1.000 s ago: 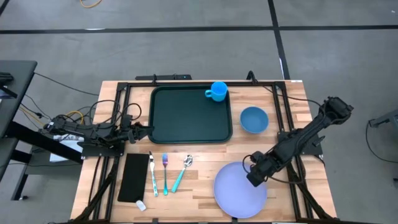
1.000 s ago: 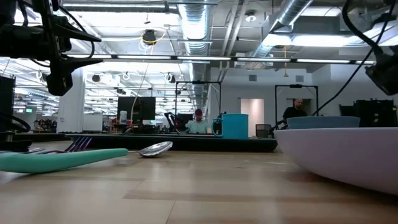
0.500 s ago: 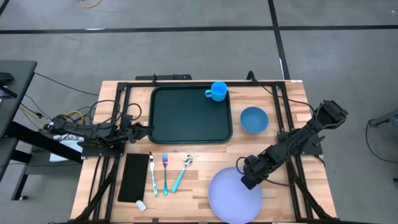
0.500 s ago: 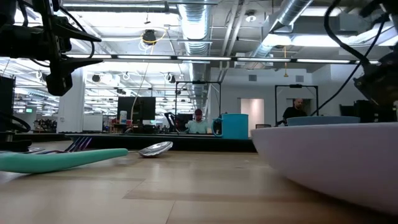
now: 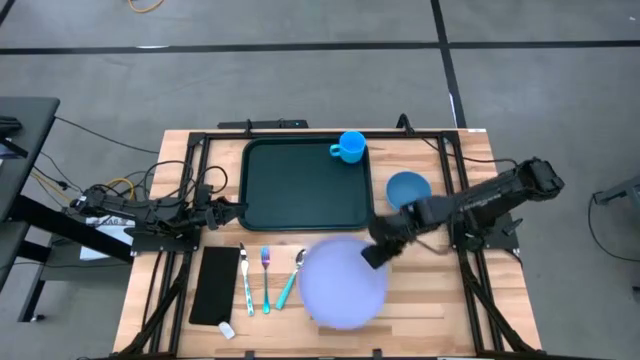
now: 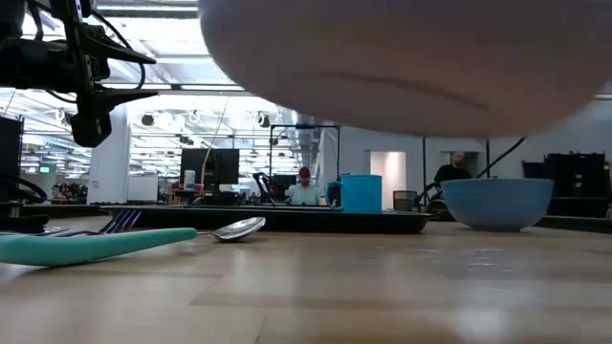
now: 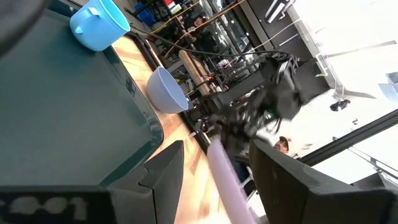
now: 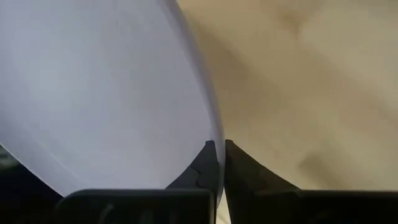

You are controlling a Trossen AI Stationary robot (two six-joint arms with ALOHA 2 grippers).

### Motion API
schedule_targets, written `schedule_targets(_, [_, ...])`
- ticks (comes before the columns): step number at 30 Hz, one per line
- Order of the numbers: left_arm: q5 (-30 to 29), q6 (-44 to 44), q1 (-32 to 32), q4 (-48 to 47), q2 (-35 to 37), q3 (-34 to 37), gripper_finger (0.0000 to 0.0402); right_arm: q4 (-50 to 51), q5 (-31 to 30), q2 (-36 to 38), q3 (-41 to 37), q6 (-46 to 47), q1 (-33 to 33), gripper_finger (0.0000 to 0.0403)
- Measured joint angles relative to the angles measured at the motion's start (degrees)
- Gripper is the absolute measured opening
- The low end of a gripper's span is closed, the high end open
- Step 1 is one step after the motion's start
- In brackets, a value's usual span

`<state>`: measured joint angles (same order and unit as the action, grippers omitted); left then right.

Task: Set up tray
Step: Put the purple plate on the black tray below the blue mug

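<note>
Two arms share this table, and we see the tray [image 5: 307, 185] lying at the far middle of it, its long axis running left to right. We carry a lilac plate [image 5: 343, 281] in the right gripper [image 5: 372, 251], whose fingers are clenched on the plate's rim, lifted off the table. From this gripper the tray lies farther back and to the left, quite near. The left gripper [image 5: 232, 211] waits just beside the tray's left edge; its fingers are part open. A blue cup [image 5: 350, 147] already stands in the tray's far right corner.
</note>
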<state>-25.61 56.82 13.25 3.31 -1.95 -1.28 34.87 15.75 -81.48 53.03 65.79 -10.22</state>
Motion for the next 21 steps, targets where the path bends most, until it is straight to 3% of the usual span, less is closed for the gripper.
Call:
schedule_targets(7, [-0.02,0.0,0.01,0.0,0.01,0.02,0.0171,9.52,-0.4,-5.6,9.99,-13.81,17.23,0.0001])
schedule_targets(11, [-0.06,-0.01,0.0,0.0,0.01,0.02,0.0171,14.33,-1.04,-12.87,16.14,-22.08,25.2,0.0001])
schedule_targets(21, [-0.06,0.0,-0.01,0.04,-0.01,0.02,0.0171,19.05,-0.2,-29.09,29.64,-32.04,36.78,0.0])
